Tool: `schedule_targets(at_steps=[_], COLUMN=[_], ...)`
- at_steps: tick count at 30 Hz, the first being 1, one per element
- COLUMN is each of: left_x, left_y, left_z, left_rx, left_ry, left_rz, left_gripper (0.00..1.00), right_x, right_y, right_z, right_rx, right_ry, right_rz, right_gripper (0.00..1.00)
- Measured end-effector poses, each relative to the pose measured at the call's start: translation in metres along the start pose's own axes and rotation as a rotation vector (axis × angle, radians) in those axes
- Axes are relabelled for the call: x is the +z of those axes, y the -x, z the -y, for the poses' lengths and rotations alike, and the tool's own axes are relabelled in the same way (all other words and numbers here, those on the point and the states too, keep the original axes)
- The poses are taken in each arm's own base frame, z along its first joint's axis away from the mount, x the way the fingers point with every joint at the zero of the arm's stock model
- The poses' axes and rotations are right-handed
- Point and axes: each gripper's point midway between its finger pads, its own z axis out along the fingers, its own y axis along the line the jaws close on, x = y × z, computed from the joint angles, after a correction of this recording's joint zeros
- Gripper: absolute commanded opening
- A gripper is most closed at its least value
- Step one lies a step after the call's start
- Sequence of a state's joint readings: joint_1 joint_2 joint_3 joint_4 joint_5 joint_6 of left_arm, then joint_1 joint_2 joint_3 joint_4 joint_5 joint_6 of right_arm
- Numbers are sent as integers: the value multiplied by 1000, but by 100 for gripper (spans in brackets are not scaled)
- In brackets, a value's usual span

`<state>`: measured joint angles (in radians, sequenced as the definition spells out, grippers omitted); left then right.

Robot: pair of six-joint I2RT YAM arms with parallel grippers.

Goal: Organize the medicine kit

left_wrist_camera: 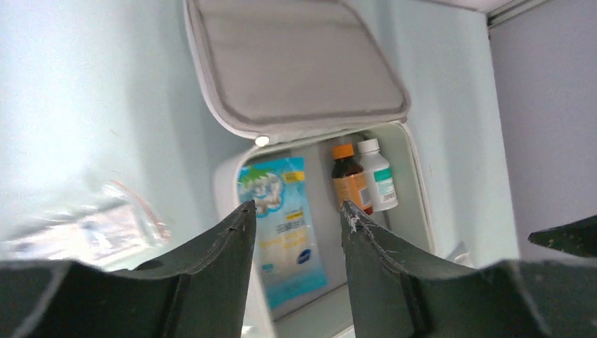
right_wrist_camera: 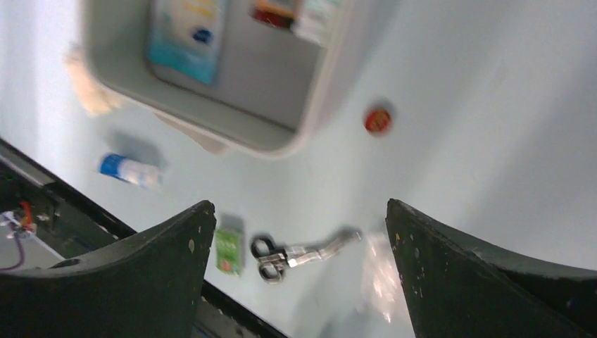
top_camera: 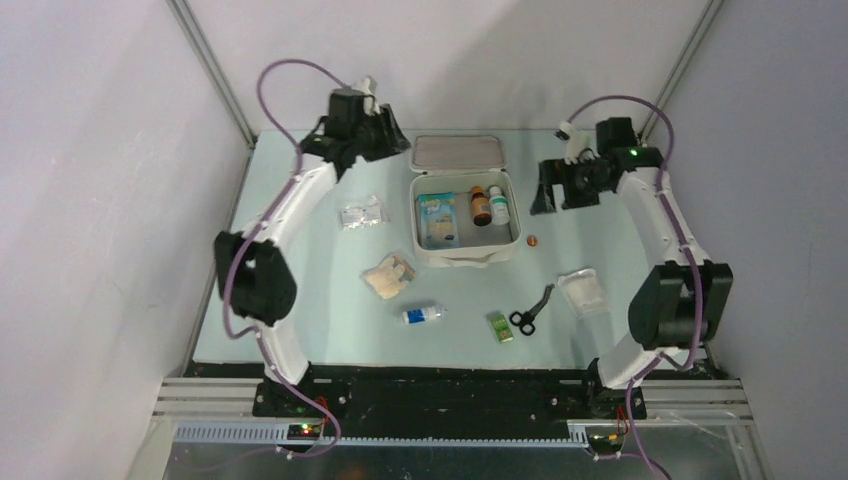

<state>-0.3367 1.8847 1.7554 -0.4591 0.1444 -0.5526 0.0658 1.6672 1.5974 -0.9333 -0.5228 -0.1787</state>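
Note:
The medicine kit (top_camera: pixel 466 259), a white soft case, lies open at mid-table with its grey-lined lid (top_camera: pixel 458 152) folded back. Inside it lie a blue packet (top_camera: pixel 437 218), a brown bottle (top_camera: pixel 481 206) and a white bottle (top_camera: pixel 498 204). My left gripper (top_camera: pixel 392 140) hovers just left of the lid. In the left wrist view it (left_wrist_camera: pixel 296 211) is open and empty, with the kit (left_wrist_camera: pixel 224 184) below. My right gripper (top_camera: pixel 553 192) hangs right of the kit. In the right wrist view it (right_wrist_camera: pixel 299 205) is wide open and holds nothing.
Loose on the table: a small zip bag (top_camera: pixel 360 213), a beige wad (top_camera: pixel 388 275), a blue-and-white tube (top_camera: pixel 424 315), a green box (top_camera: pixel 501 327), scissors (top_camera: pixel 530 312), a clear plastic bag (top_camera: pixel 583 292) and a small red disc (top_camera: pixel 533 239).

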Motion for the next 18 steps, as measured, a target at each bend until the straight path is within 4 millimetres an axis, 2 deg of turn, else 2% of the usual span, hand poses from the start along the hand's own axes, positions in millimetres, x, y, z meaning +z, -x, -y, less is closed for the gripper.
schedule_targets(at_steps=[1, 4, 5, 8, 11, 13, 16, 18], left_x=[-15, -62, -75, -94, -90, -83, -76, -74], left_y=[13, 45, 52, 61, 51, 37, 19, 13], left_z=[1, -3, -6, -17, -33, -43, -55, -59], left_rx=[53, 182, 209, 252, 264, 260, 247, 242], left_ry=[-20, -44, -41, -24, 3, 20, 41, 49], left_rz=[37, 140, 166, 205, 178, 137, 82, 62], left_gripper=[54, 53, 53, 53, 53, 53, 53, 53], right_x=[-6, -27, -34, -41, -37, -35, -32, -30], right_y=[-9, -53, -76, -124, -177, -202, -224, -225], right_z=[9, 38, 47, 57, 67, 71, 76, 77], right_rx=[10, 16, 13, -25, -89, -113, -166, -206], right_ry=[-27, -129, -167, -220, -240, -242, -250, -257], right_rz=[-7, -52, -88, -192, -324, -396, -467, -480], right_gripper=[94, 89, 88, 83, 75, 70, 65, 62])
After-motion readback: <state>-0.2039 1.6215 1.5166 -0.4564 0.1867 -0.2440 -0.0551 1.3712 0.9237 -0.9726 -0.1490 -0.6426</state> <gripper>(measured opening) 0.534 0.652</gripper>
